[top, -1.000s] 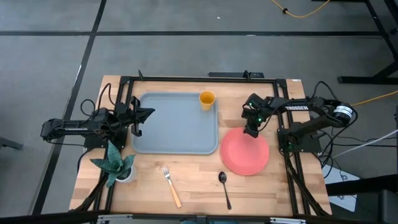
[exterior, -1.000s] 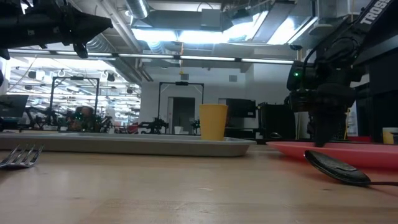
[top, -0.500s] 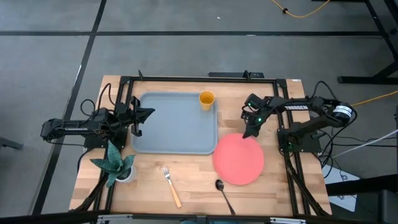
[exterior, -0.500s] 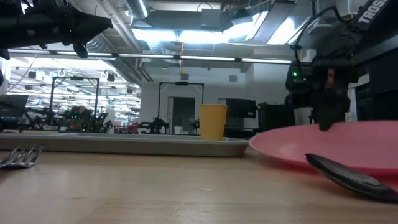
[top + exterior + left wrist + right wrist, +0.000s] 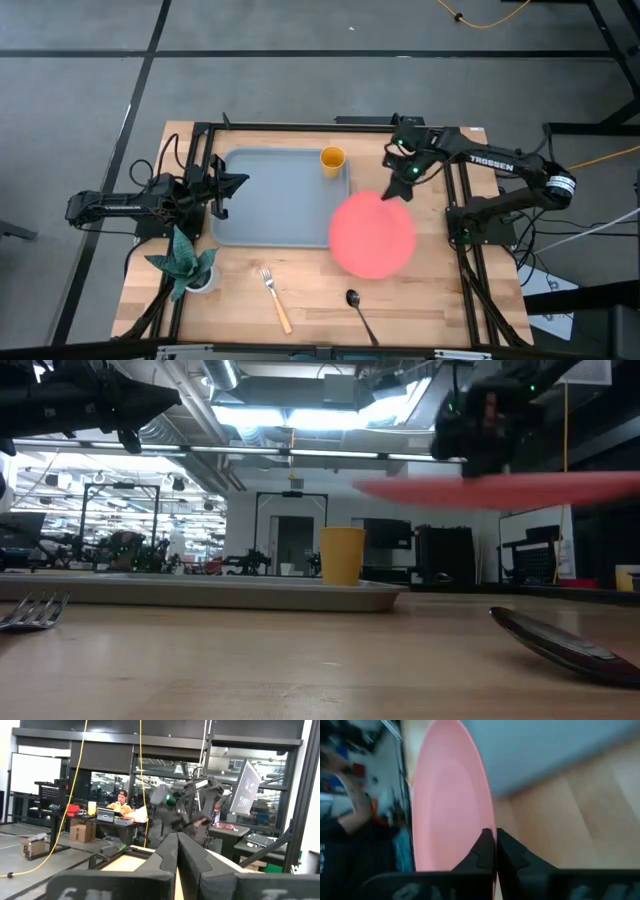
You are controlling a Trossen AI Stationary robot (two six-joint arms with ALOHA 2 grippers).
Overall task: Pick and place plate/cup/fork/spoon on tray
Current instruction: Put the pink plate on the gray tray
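Note:
The coral plate (image 5: 373, 235) hangs in the air above the table, over the tray's right near corner as seen from above. My right gripper (image 5: 399, 194) is shut on its far rim. The grey-blue tray (image 5: 270, 200) lies at the far left of centre, and the yellow cup (image 5: 333, 160) stands upright in its far right corner. The orange-handled fork (image 5: 274, 298) and the dark spoon (image 5: 358, 310) lie flat on the wood near the front edge. My left gripper (image 5: 222, 188) waits shut at the tray's left edge. My right gripper pinches the plate's far rim (image 5: 491, 822) between its two fingers, one above the rim and one below. The fingers (image 5: 487, 460) come from the far right, slanting down. The plate (image 5: 500, 490) is lifted clear of the table, about level, reaching out toward the near side.
A small potted plant (image 5: 187, 265) stands at the near left corner. Black frame rails (image 5: 330, 126) run along the far edge and both sides of the table. Bare wood lies between the fork and the spoon.
My right gripper has shut on the plate's far rim, then risen and gone toward the table's left, toward the tray. The plate, flat on the wood a second ago, tipped up at its far side and now hangs clear. The spoon beside it has shifted slightly.

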